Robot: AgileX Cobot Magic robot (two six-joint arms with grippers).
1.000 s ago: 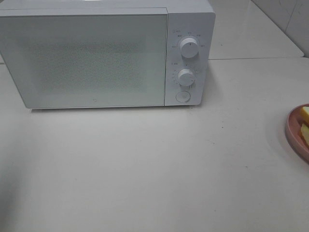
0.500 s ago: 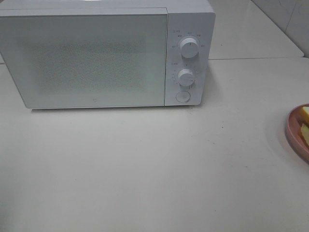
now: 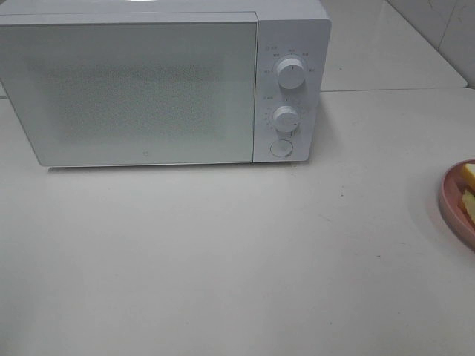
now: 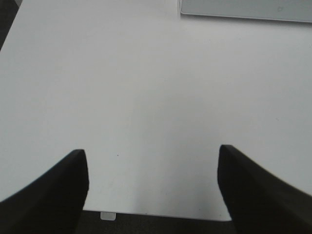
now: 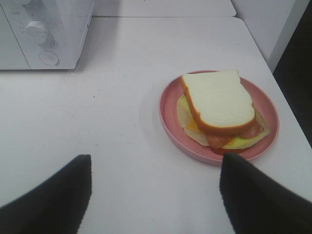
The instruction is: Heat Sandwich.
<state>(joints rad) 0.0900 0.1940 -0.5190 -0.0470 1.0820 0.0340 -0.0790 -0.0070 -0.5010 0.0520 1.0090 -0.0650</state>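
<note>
The sandwich [image 5: 219, 103], white bread with tan crust over yellow and red filling, lies on a round pink plate [image 5: 169, 114]. The exterior high view catches only a sliver of that plate [image 3: 451, 200] and sandwich [image 3: 468, 178] at the right edge. My right gripper [image 5: 155, 195] is open, hanging above the table short of the plate, with nothing between its fingers. Near the table's front edge my left gripper [image 4: 152, 190] is also open and empty over bare table. Neither gripper shows in the exterior high view.
A white microwave [image 3: 148, 89] stands at the back left with its door shut; two knobs and a round button [image 3: 280, 147] are on its right panel. In the right wrist view its panel [image 5: 46, 34] is far from the plate. The table edge [image 4: 146, 214] runs close under the left gripper.
</note>
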